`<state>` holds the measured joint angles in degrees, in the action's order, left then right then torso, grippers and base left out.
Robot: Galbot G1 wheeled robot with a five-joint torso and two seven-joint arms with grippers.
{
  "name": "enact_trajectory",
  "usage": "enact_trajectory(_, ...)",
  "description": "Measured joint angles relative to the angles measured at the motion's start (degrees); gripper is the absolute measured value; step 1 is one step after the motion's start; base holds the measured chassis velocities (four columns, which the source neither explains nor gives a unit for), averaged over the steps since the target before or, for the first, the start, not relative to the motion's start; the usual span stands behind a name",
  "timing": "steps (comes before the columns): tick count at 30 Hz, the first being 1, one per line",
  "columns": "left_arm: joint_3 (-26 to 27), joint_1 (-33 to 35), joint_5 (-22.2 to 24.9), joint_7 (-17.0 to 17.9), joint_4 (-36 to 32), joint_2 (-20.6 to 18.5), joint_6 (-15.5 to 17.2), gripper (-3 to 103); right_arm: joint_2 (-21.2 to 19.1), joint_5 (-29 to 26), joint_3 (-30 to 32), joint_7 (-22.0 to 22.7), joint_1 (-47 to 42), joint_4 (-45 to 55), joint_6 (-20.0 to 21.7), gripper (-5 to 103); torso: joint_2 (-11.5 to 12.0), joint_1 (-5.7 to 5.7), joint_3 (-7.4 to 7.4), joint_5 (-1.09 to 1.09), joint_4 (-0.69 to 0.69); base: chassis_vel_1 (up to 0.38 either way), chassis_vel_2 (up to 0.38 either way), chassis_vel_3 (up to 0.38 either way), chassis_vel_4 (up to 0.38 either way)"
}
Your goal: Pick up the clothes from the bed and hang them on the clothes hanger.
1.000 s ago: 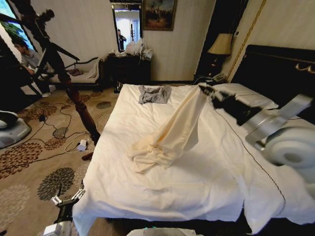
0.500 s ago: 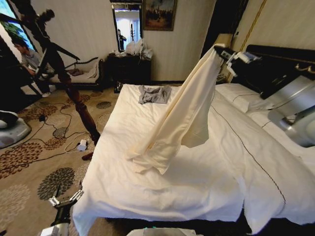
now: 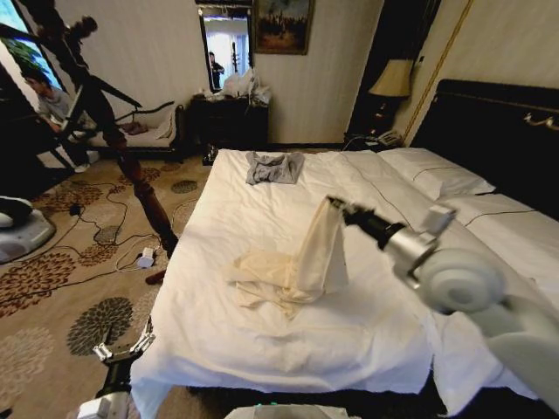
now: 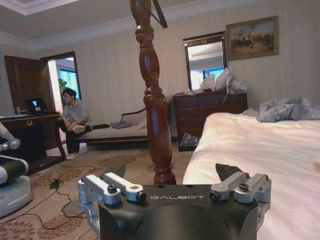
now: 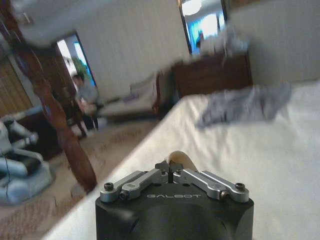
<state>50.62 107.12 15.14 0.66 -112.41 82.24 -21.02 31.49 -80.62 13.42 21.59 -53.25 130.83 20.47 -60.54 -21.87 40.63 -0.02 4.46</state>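
My right claw (image 3: 332, 204), pinched shut on the clothes (image 3: 301, 262), has dropped low over the bed (image 3: 367, 332); hanging looks further off. Left claw (image 4: 175, 187) idles open by the bedside.

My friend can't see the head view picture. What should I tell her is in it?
The robot's right claw pinches a cream shirt, lifting one end while the rest lies crumpled on a white bed. A small grey garment lies at the bed's far end, and a dark wooden coat stand stands left.

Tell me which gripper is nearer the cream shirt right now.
Right. The right gripper is shut on the cream shirt over the bed; the left gripper hangs open off the bed's foot corner.
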Motion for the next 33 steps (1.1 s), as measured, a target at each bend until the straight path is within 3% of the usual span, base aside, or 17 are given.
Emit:
enact_trajectory(3,-0.7,0.3,0.9,-0.1,-2.2,0.7,1.0,100,4.6,5.3,-8.6,-1.1,1.2,-8.0,-1.1,0,0.0,0.0,0.0,0.02,0.0,0.0,0.0,0.0,0.0)
enact_trajectory(5,-0.8,0.5,1.2,-0.3,-2.7,0.9,1.2,100,6.1,6.3,-10.2,-0.5,1.6,-10.1,-1.7,0,0.0,-0.01,0.01,0.03,-0.01,0.0,0.0,0.0,0.0)
enact_trajectory(9,-1.3,1.8,5.1,-1.3,-7.7,1.8,3.8,100,14.4,7.5,-19.3,9.8,4.8,-13.8,-3.8,0,0.0,-0.01,0.01,0.03,-0.04,0.0,0.0,0.0,0.0)
enact_trajectory(16,-2.2,2.2,6.1,-1.6,-12.6,2.4,6.0,100,18.9,7.0,-27.7,11.9,7.4,-11.8,-2.2,0,0.0,-0.01,0.0,0.0,0.0,0.0,0.0,0.0,0.0)
enact_trajectory(20,-4.2,3.0,5.8,-2.1,-13.7,2.9,6.6,100,22.3,7.0,-31.8,12.2,10.0,-12.4,-1.7,0,0.0,-0.01,0.0,0.0,-0.01,0.0,0.0,0.0,0.0)
enact_trajectory(23,-7.2,3.4,2.2,-2.6,-12.4,3.2,6.6,100,25.2,7.4,-32.9,11.2,11.7,-14.2,-1.8,-3,0.0,-0.01,0.01,0.0,-0.02,0.0,0.0,0.0,0.0)
enact_trajectory(25,-9.1,3.1,-0.5,-2.8,-11.5,3.2,6.4,100,26.1,7.0,-33.0,10.9,12.1,-14.3,-1.6,7,0.0,-0.01,0.01,0.01,-0.02,0.0,0.0,0.0,0.0)
enact_trajectory(27,-10.6,2.9,-1.7,-2.9,-11.1,3.1,6.4,100,26.3,6.7,-32.9,10.9,12.2,-14.3,-0.7,7,0.0,-0.01,0.01,0.02,-0.02,0.0,0.0,0.0,0.0)
enact_trajectory(28,-13.0,2.7,-3.3,-3.2,-10.3,2.8,6.4,100,26.5,6.3,-32.7,12.3,12.2,-14.0,2.1,18,0.0,-0.01,0.0,0.01,0.0,0.0,0.0,0.0,0.0)
enact_trajectory(29,-14.5,2.5,-4.5,-3.4,-9.7,2.6,6.5,100,26.5,5.8,-32.5,13.9,12.1,-13.7,4.0,18,0.0,-0.01,0.01,0.02,0.0,0.0,0.0,0.0,0.0)
enact_trajectory(31,-17.7,1.6,-6.8,-3.7,-7.9,2.3,6.7,100,26.5,3.1,-31.6,20.4,11.2,-12.7,10.1,28,0.0,-0.01,0.01,0.02,-0.01,0.0,0.0,0.0,0.0)
enact_trajectory(33,-18.7,1.2,-7.4,-3.7,-7.3,2.3,6.9,100,26.4,2.6,-31.3,22.1,10.8,-12.4,11.7,33,0.0,-0.01,0.01,0.02,-0.01,0.0,0.0,0.0,0.0)
